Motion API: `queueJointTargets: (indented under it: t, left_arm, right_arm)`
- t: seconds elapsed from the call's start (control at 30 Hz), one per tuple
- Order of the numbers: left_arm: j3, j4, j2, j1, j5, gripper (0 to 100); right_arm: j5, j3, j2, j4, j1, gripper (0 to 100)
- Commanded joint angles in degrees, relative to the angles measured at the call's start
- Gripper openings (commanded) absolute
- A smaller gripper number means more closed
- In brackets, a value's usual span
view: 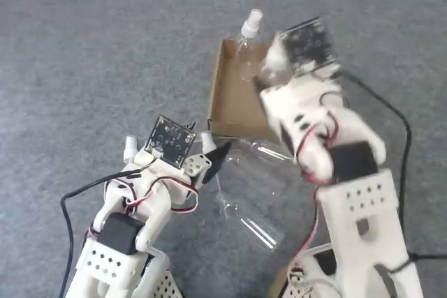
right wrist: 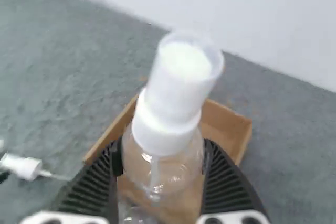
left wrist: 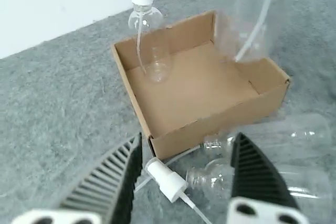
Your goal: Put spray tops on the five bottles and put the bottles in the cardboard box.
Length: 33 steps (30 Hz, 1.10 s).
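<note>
My right gripper [right wrist: 160,169] is shut on a clear bottle [right wrist: 165,145] with a white spray top [right wrist: 176,85], held upright above the cardboard box [right wrist: 231,124]. From above, that gripper [view: 278,75] hangs over the box [view: 234,102]. A second capped bottle [view: 248,33] leans in the box's far end, also the capped bottle [left wrist: 143,22]. My left gripper [left wrist: 188,148] is open just short of the box's near wall [left wrist: 210,124], with a loose spray top [left wrist: 167,181] lying between its fingers. Beside it lie two uncapped bottles [left wrist: 262,179].
Clear uncapped bottles [view: 255,172] lie on the grey carpet between the two arms, one more [view: 253,227] nearer the arm bases. Another loose spray top [view: 130,148] sits left of the left arm. Black cables trail beside both bases.
</note>
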Motion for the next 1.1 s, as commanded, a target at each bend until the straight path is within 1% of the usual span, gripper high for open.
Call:
queueJointTargets:
  t: [0.0,0.13,0.17,0.3,0.4,0.53,0.67,0.77,0.93,1.07]
  left_arm:
    - [-0.31,-1.76,-1.41,0.0,-0.7,15]
    - [-0.22,-1.76,-1.41,-0.18,-0.62,1]
    - [-0.22,-1.76,-1.41,-1.14,-0.26,0]
    - [0.4,-4.92,-1.23,-5.8,0.0,1]
    - [2.33,-8.97,-1.32,-8.35,2.11,1]
    - [2.86,-10.02,-1.05,-8.35,2.29,1]
    - [2.86,-10.02,-1.05,-8.35,2.29,1]
    - [2.86,-10.02,-1.05,-8.35,2.29,1]
    - [2.86,-10.02,-1.32,-8.44,2.29,1]
    - [2.86,-9.93,-1.41,-8.62,2.29,1]
  right_arm:
    - [1.23,-4.84,6.02,-6.9,5.32,0.6]
    - [1.23,-4.92,10.95,-12.53,7.43,0.6]
    - [1.23,-4.92,12.26,-13.58,7.78,0.6]
    - [1.14,-4.92,17.36,-19.12,9.36,0.6]
    - [1.14,-4.92,21.58,-23.08,9.71,0.6]
    - [0.79,-4.92,26.77,-27.91,9.54,0.6]
    - [-3.52,-5.01,31.25,-32.75,9.89,0.6]
    - [-4.04,-5.01,33.45,-35.47,9.89,0.6]
    - [-4.04,-5.27,37.41,-38.2,9.89,0.6]
    - [-4.04,-8.44,41.98,-38.64,10.42,0.6]
